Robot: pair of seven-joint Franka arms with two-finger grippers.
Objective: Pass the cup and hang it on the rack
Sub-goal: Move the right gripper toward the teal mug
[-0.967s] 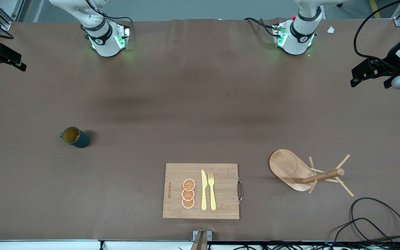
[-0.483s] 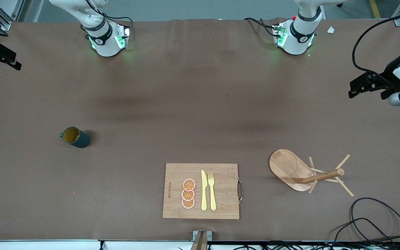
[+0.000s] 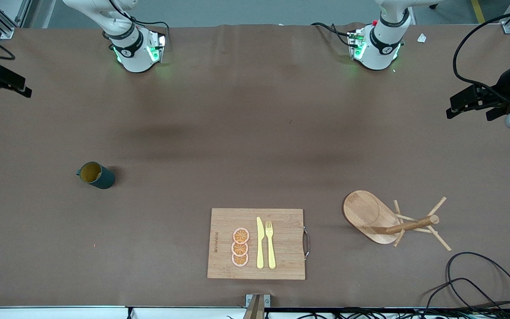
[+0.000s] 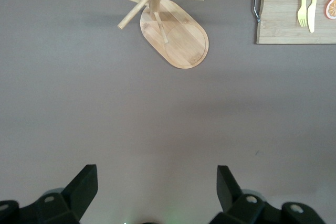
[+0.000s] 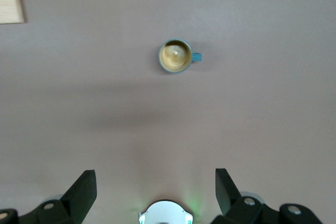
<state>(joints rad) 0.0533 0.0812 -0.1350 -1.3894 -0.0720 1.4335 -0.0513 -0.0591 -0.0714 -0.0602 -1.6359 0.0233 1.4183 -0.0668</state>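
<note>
- The right pincer (image 5: 156,186) hangs high over the right arm's end of the counter (image 3: 255,124), its two fingers spread wide and gripping nothing; in the front view it shows only as a dark shape at the picture's edge (image 3: 2,82).
- Straight out ahead of those spread fingers, in the right wrist view, stands the cup (image 5: 176,56), upright on the bare counter, its tan inside facing up and its small handle sticking out to one side.
- In the front view the cup (image 3: 95,175) sits well apart from the right pincer, nearer to the front camera than that pincer's spot over the counter, and toward the right arm's end.
- The right arm is plainly the nearer one to the cup; by this reading, the first reach falls to it, down and forward along the line its wrist camera already faces.
- The left pincer (image 4: 157,187) waits high over the left arm's end of the counter, fingers also wide apart and empty; the front view catches it at the frame's edge (image 3: 476,103).
- Ahead of the left pincer stands the rack (image 4: 168,30), its post upright on an oval base with thin pegs angling out; in the front view the rack (image 3: 390,219) is toward the left arm's end, beside the cutting board (image 3: 257,243).
- Cup and rack stand well apart, at different ends of the counter with the cutting board between them and nearer the front camera, so a handover between the arms looks necessary.
- The cup is not yet touched, and no peg carries anything.
</note>
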